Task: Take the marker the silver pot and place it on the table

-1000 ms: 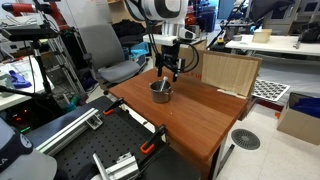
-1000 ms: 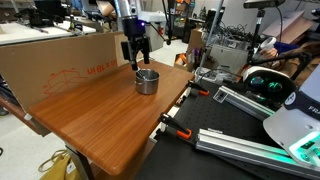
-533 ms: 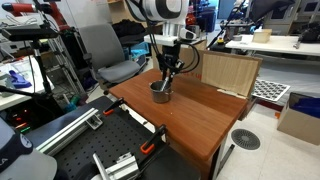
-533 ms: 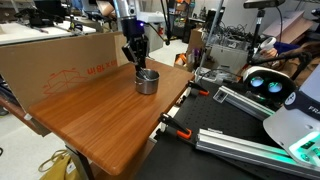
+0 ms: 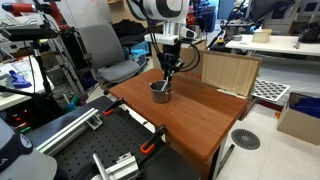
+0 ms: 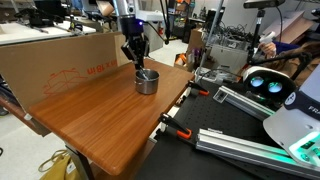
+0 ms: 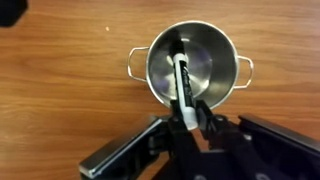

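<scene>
The silver pot [image 7: 191, 65] sits on the reddish-brown table [image 7: 60, 90], seen from above in the wrist view with two small handles. A pale marker [image 7: 183, 92] leans inside the pot, its near end sticking out over the rim. My gripper [image 7: 187, 118] is shut on that near end of the marker, the fingers pressed against both its sides. In both exterior views the gripper [image 5: 166, 72] [image 6: 138, 62] hangs at a slight tilt just above the pot [image 5: 160, 91] [image 6: 147, 81], near the far side of the table [image 5: 200, 115] [image 6: 100, 115].
An upright cardboard panel [image 6: 60, 65] [image 5: 229, 72] stands along one table edge close to the pot. An office chair [image 5: 105, 55] is behind the table. Black clamps and metal rails [image 6: 230, 125] lie past the table's near edge.
The gripper's fingers have closed from wide open onto the marker's upper end. The arm sank slightly toward the pot; the pot has not moved.
</scene>
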`<state>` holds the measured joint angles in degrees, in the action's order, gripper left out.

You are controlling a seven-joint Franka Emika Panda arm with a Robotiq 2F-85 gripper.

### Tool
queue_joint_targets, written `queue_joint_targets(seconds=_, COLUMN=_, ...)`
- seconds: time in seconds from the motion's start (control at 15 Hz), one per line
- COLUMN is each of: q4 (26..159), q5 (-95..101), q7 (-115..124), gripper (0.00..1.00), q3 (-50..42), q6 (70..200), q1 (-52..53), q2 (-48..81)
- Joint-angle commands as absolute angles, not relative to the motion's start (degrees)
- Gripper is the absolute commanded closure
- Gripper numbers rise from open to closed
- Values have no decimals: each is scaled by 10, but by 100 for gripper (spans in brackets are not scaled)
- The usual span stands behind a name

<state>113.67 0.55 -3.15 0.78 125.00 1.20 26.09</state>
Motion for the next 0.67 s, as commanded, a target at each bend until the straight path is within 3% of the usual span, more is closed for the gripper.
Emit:
queue_joint_targets(seconds=0.0, q4=1137, q5=-23, q7=-52, gripper=95, q3=20, q6=1245, q1=-2, q2=243)
queue_joint_targets(seconds=0.6, q4=1136, q5=-130, q7=-82, gripper=95, q3=33, q6=1207, q1=-9, q2=146)
